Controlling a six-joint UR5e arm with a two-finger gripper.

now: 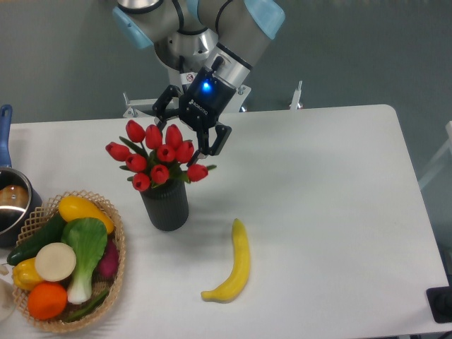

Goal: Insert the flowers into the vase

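My end effector [187, 131] hangs just behind the tulip bunch [158, 157], fingers spread apart at the rear buds and clasping nothing that I can make out, so I judge the flowers released. Their stems drop into the dark ribbed vase [165, 204] at left-centre of the worktop [332, 198], the heads fanning wider than its mouth. I count roughly nine red buds, one vase, one banana [234, 265] nearer right, one wicker basket [120, 265] of vegetables at near left.

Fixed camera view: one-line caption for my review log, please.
Red tulips stand in the dark vase, the gripper open just behind the blooms.
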